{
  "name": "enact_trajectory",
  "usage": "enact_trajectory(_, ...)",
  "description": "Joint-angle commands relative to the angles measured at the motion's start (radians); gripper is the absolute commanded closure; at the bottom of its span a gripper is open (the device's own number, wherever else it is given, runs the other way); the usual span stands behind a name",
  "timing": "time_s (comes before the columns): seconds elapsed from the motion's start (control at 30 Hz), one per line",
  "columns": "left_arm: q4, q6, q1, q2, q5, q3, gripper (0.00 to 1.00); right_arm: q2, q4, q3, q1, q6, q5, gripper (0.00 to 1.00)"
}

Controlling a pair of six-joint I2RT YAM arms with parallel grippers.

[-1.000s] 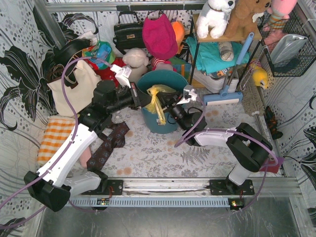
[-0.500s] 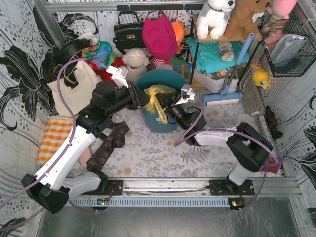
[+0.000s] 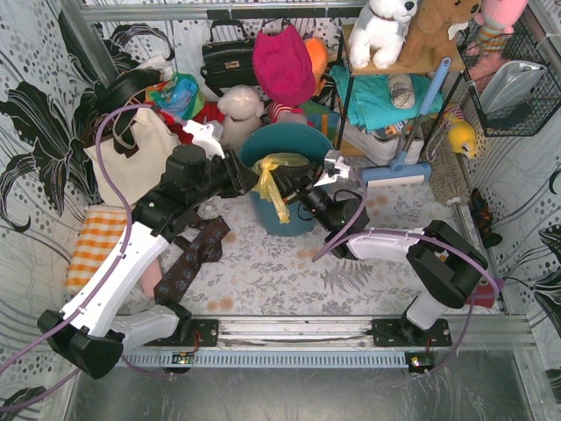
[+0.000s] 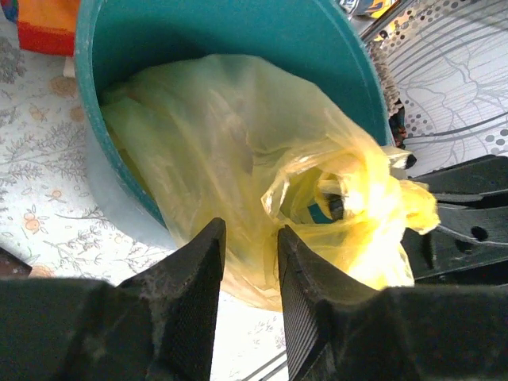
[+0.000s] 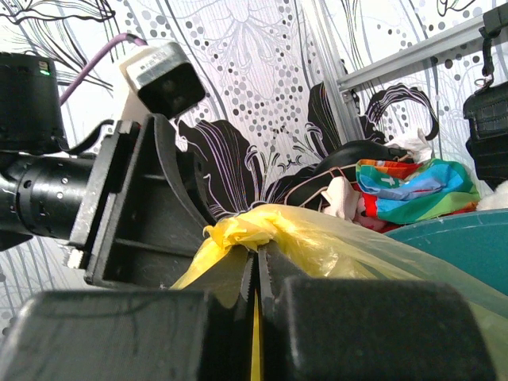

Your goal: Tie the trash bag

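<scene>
The trash bag (image 3: 273, 181), thin yellow plastic, sits in the teal bucket (image 3: 294, 140) with its gathered top pulled over the near rim. My right gripper (image 3: 291, 186) is shut on the bag's twisted neck (image 5: 270, 226), and a yellow strip shows between its closed fingers (image 5: 259, 255). My left gripper (image 3: 248, 178) is open just left of the neck. Its fingers (image 4: 250, 232) have a gap between them with nothing inside, and the bag (image 4: 238, 143) lies just past the tips. A loop of plastic (image 4: 333, 194) shows near the knotted end.
A cream tote bag (image 3: 131, 158) stands at the left, with an orange checked cloth (image 3: 96, 246) and a dark patterned tie (image 3: 188, 259) on the floor mat. Behind the bucket are a black handbag (image 3: 226, 57), a pink hat (image 3: 282, 61), plush toys and a shelf (image 3: 386, 88).
My left gripper has opened and let go of the bag's neck, drawing slightly back to the left. The right gripper still holds the neck, and the tail now hangs down.
</scene>
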Motion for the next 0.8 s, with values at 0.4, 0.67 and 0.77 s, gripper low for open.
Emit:
enact_trajectory(0.4,-0.05,0.128,0.005,0.032,-0.127,0.216,0.57,-0.022,0.084,0.019,0.002,0.032,-0.038,1.0)
enact_trajectory(0.67,0.062,0.081,0.005,0.092,0.048,0.209,0.56,-0.025,0.074,0.016,0.002,0.033,-0.046,1.0)
enact_trajectory(0.77,0.056,0.084,0.005,0.111,0.053,0.212,0.58,-0.025,0.072,0.018,0.003,0.034,-0.048,1.0)
